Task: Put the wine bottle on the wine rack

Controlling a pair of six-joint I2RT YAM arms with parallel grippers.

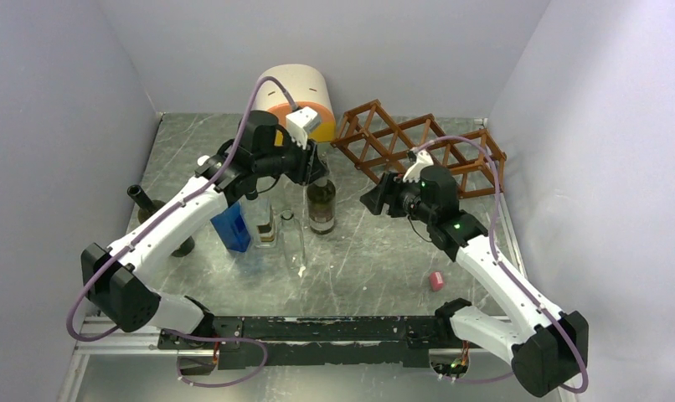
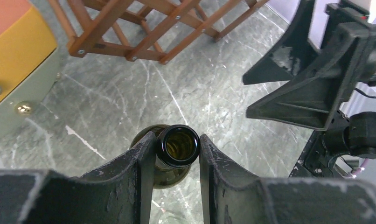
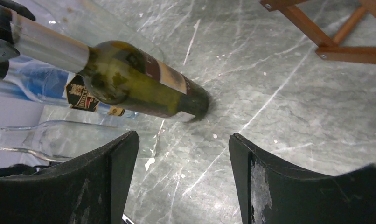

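A dark green wine bottle (image 1: 322, 205) with a worn label stands upright on the marble table (image 1: 376, 251). My left gripper (image 1: 317, 163) is shut on its neck from the side; the left wrist view shows the bottle's open mouth (image 2: 178, 146) pinched between the two fingers (image 2: 130, 172). The bottle (image 3: 144, 84) also shows in the right wrist view. The reddish-brown wooden wine rack (image 1: 418, 149) lies at the back right, and its bars (image 2: 144, 28) show in the left wrist view. My right gripper (image 1: 376, 199) is open and empty, just right of the bottle, in front of the rack.
A cream-and-orange rounded drawer cabinet (image 1: 296, 96) stands at the back centre. A blue box (image 1: 231, 228), a small labelled bottle (image 1: 267, 226) and a clear glass bottle (image 1: 292, 239) stand left of the wine bottle. A dark bottle (image 1: 146, 201) stands at far left. A small pink object (image 1: 436, 280) lies right of centre.
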